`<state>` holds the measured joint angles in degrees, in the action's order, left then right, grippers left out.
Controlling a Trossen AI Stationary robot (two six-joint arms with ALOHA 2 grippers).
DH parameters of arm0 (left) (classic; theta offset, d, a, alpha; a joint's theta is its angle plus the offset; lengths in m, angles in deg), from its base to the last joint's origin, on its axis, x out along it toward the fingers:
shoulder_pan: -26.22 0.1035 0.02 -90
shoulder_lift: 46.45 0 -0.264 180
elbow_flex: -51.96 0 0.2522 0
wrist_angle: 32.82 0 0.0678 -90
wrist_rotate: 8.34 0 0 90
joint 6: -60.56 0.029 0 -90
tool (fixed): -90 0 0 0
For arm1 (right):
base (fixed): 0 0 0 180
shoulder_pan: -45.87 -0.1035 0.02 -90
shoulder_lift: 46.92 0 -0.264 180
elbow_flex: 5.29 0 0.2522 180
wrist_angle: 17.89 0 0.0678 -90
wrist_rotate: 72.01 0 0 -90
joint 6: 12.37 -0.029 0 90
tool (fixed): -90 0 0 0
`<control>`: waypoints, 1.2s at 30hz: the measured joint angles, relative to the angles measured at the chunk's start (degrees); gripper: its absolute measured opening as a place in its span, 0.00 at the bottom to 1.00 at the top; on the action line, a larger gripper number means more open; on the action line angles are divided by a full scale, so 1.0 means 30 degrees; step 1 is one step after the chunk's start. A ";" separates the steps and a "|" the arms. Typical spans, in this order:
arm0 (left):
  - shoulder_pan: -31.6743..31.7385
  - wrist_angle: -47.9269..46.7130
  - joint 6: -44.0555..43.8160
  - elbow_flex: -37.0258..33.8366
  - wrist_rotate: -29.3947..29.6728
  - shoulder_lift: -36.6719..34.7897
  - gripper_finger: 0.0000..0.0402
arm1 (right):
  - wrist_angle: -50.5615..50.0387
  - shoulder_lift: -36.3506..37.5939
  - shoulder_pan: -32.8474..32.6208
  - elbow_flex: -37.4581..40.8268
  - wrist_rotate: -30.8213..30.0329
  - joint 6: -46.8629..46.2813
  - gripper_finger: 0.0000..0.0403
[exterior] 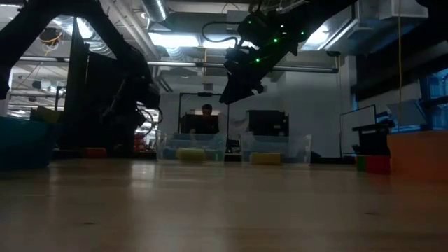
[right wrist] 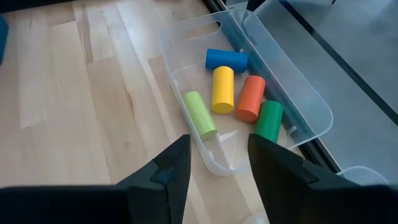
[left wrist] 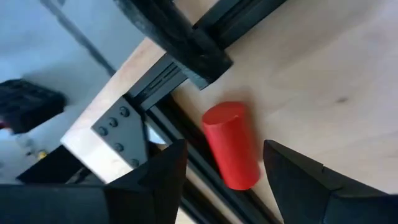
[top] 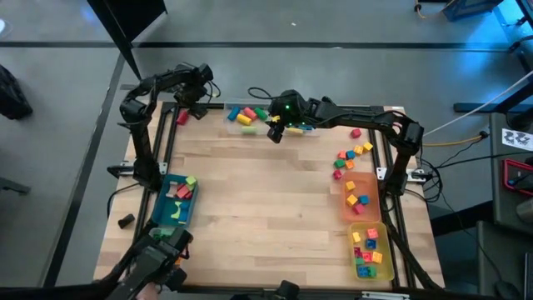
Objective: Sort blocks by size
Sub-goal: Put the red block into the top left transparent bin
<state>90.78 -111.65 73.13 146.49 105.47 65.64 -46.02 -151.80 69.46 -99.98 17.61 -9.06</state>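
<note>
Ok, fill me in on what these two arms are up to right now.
They are sorting toy blocks into bins by size. The left gripper is at the table's far left corner, open, with a red cylinder lying on the wood between its fingers, not gripped. The right gripper hangs empty over the clear bin at the far edge, which holds blue, yellow, orange and two green cylinders. Loose small blocks still lie near the right edge, beside the partly filled orange bin.
</note>
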 joint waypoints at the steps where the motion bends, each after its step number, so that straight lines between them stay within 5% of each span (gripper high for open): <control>1: -0.0041 -0.0036 -0.0016 0.0000 0.0352 0.0162 0.50 | -0.0007 0.0000 0.0000 0.0000 0.0000 0.0000 0.40; 15: -0.0184 -0.0162 0.1530 -0.0007 0.0941 0.0888 0.50 | -0.0869 0.0000 0.0000 0.0000 0.0000 0.0000 0.40; 22: 0.0296 -0.0046 0.3371 -0.0572 -0.3836 0.0963 0.50 | -0.1310 0.0000 0.0000 0.0000 -0.0003 0.0000 0.40; 36: -0.0339 -0.0189 0.3762 -0.0532 -0.2506 0.0955 0.50 | -0.1059 0.0000 0.0000 0.0000 -0.0007 0.0053 0.40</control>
<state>89.76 -112.22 84.41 144.89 97.95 68.51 -49.20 -151.80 69.46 -99.98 17.59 -8.90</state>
